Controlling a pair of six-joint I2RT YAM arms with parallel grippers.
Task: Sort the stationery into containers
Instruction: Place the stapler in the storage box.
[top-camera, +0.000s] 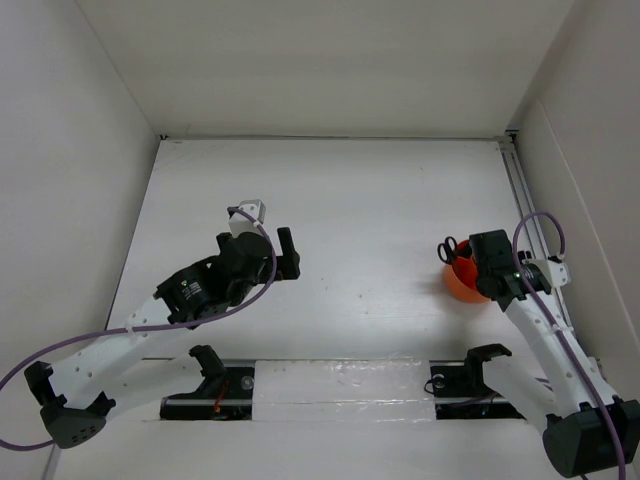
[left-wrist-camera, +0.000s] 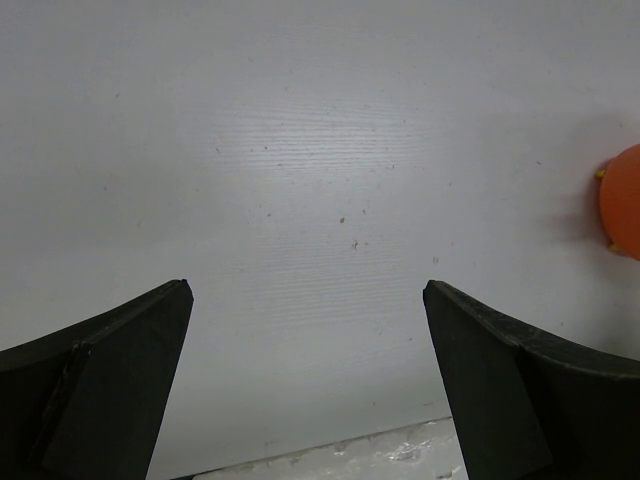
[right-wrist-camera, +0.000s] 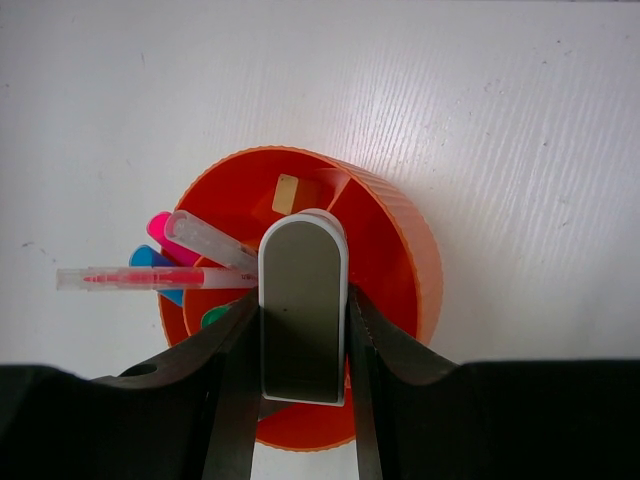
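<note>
The round orange tub (right-wrist-camera: 400, 230) stands on the white table and also shows at the right in the top view (top-camera: 462, 285). It holds a small yellow eraser (right-wrist-camera: 287, 193), pink-capped (right-wrist-camera: 160, 228) and blue-capped (right-wrist-camera: 145, 258) markers, and a thin clear pen with red ink (right-wrist-camera: 130, 278). Black scissors handles (top-camera: 447, 247) stick up from it. My right gripper (right-wrist-camera: 303, 335) is shut on a grey, white-edged, round-ended block (right-wrist-camera: 303, 290), held right over the tub. My left gripper (left-wrist-camera: 305, 330) is open and empty over bare table, left of centre in the top view (top-camera: 289, 255).
White walls enclose the table on the left, back and right. A metal rail (top-camera: 520, 190) runs along the right edge near the tub. The tub's edge shows at the right of the left wrist view (left-wrist-camera: 622, 200). A taped strip (top-camera: 340, 385) lies along the near edge between the arm bases.
</note>
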